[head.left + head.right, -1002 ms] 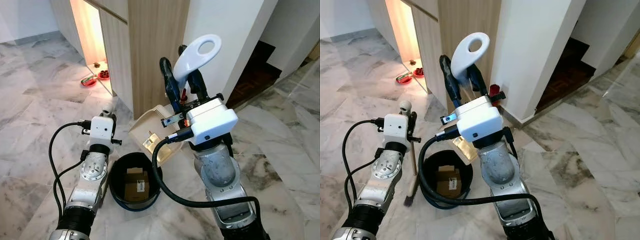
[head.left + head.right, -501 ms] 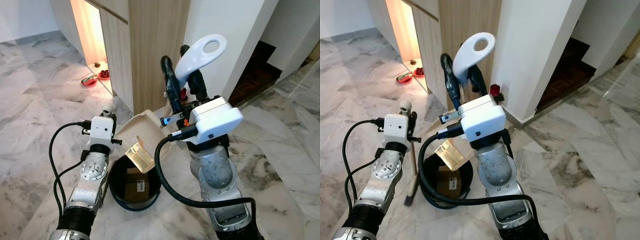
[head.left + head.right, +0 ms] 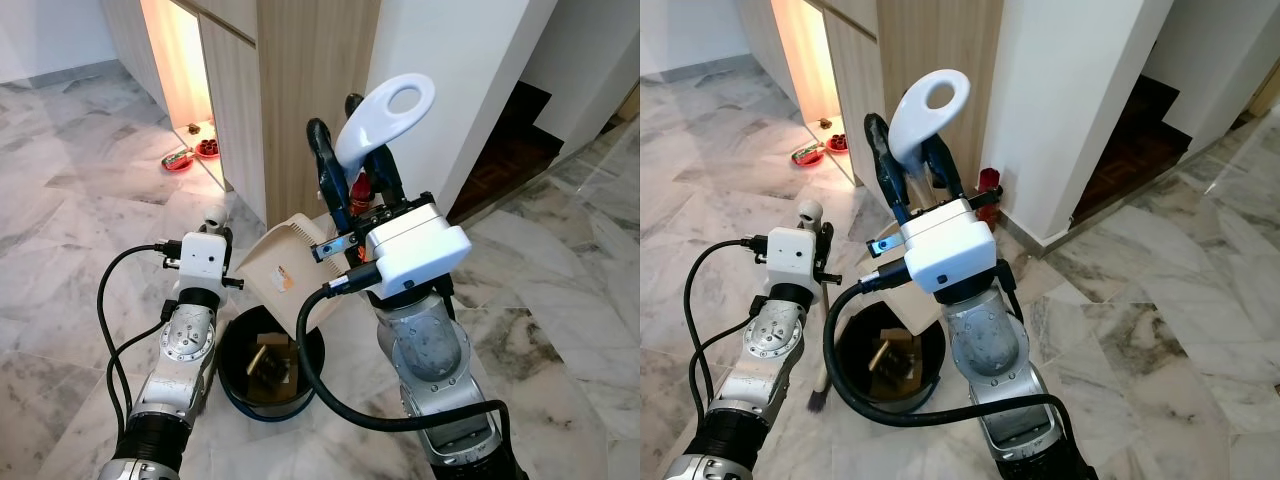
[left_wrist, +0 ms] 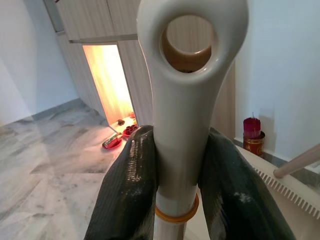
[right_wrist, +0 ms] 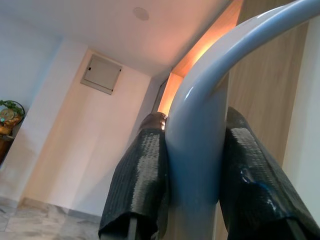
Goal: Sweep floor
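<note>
Right end effector [image 3: 352,150] clamps the dustpan [image 3: 285,270] handle, tipped above the black bin [image 3: 270,375]; left end effector [image 4: 172,165] clamps the broom [image 4: 187,95]. Tip steadily, centred over the bin.

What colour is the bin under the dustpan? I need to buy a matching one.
Black, with a bluish base edge; the bin shows best in the left eye view, below the tilted beige dustpan.

The tilted dustpan [image 3: 283,268] hangs over the bin [image 3: 268,408], with the broom [image 3: 822,360] left of both.
</note>
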You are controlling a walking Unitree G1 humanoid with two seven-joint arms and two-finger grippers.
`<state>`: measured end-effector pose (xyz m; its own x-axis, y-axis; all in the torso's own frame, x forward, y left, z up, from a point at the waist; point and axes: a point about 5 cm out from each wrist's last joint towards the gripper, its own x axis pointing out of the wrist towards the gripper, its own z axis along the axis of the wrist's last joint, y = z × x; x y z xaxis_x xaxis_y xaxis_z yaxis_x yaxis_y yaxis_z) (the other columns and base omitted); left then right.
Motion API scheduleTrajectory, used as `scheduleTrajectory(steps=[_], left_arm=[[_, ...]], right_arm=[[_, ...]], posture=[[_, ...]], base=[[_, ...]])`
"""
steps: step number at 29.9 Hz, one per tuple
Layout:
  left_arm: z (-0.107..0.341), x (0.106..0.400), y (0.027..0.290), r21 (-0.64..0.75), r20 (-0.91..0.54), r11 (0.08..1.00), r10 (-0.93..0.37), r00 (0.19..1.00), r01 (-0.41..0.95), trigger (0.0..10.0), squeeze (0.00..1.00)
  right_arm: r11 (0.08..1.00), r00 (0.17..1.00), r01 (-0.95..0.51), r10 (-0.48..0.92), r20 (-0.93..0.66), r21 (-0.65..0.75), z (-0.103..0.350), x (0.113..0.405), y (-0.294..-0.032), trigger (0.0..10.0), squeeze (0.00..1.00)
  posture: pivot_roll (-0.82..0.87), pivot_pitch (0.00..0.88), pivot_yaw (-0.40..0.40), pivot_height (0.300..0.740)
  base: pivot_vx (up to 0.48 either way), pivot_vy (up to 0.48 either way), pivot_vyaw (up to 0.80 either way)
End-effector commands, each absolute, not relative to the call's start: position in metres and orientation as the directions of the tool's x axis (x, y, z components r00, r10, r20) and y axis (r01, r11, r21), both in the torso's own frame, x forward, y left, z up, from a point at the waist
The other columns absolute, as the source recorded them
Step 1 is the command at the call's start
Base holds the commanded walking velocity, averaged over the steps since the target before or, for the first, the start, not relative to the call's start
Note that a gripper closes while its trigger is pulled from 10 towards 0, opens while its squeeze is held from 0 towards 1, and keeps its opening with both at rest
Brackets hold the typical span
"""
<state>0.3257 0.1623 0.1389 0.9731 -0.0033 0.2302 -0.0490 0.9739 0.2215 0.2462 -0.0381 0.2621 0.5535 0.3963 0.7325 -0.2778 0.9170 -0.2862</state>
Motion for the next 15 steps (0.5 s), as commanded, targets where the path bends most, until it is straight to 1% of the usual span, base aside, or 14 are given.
scheduleTrajectory(steps=[1,4,5,8,9,10,12,13,15], left_arm=[[0.153,0.326,0.157,0.217,0.3,0.975,-0.022,0.954,-0.046,10.0,0.0],[0.152,0.326,0.158,0.219,0.296,0.975,-0.021,0.955,-0.046,10.0,0.0],[0.151,0.325,0.159,0.221,0.293,0.974,-0.021,0.956,-0.047,10.0,0.0],[0.15,0.325,0.16,0.223,0.289,0.974,-0.022,0.957,-0.045,10.0,0.0],[0.15,0.325,0.16,0.225,0.288,0.973,-0.023,0.957,-0.044,10.0,0.0],[0.15,0.325,0.16,0.225,0.288,0.973,-0.023,0.957,-0.044,10.0,0.0],[0.149,0.324,0.161,0.227,0.286,0.973,-0.024,0.958,-0.043,10.0,0.0],[0.149,0.324,0.161,0.227,0.286,0.973,-0.024,0.958,-0.043,10.0,0.0],[0.149,0.324,0.162,0.23,0.283,0.972,-0.025,0.959,-0.042,10.0,0.0]], right_arm=[[0.922,0.493,-0.243,0.385,0.78,-0.301,0.274,0.24,-0.042,10.0,0.0],[0.944,0.538,-0.176,0.328,0.777,-0.278,0.274,0.249,-0.058,10.0,0.0],[0.952,0.563,-0.104,0.294,0.772,-0.287,0.274,0.257,-0.074,10.0,0.0],[0.952,0.595,-0.013,0.254,0.763,-0.306,0.273,0.264,-0.094,10.0,0.0],[0.949,0.616,0.046,0.22,0.757,-0.313,0.271,0.269,-0.11,10.0,0.0],[0.949,0.616,0.046,0.22,0.757,-0.313,0.271,0.269,-0.11,10.0,0.0],[0.946,0.652,0.141,0.133,0.747,-0.291,0.269,0.273,-0.137,10.0,0.0],[0.946,0.652,0.141,0.133,0.747,-0.291,0.269,0.273,-0.137,10.0,0.0],[0.945,0.671,0.208,0.05,0.74,-0.252,0.266,0.275,-0.159,10.0,0.0]], posture=[[0.13,0.067,-0.086,0.74],[0.13,0.067,-0.084,0.74],[0.13,0.067,-0.084,0.74],[0.13,0.068,-0.081,0.74],[0.13,0.067,-0.08,0.74],[0.13,0.067,-0.08,0.74],[0.13,0.066,-0.077,0.74],[0.13,0.066,-0.077,0.74],[0.12,0.065,-0.074,0.74]], base=[[0.0,0.0,0.0],[0.0,0.0,0.0],[0.0,0.0,0.0],[0.0,0.0,0.0],[0.0,0.0,0.0],[0.0,0.0,0.0],[0.0,0.0,0.0],[0.0,0.0,0.0],[0.0,0.0,0.0]])
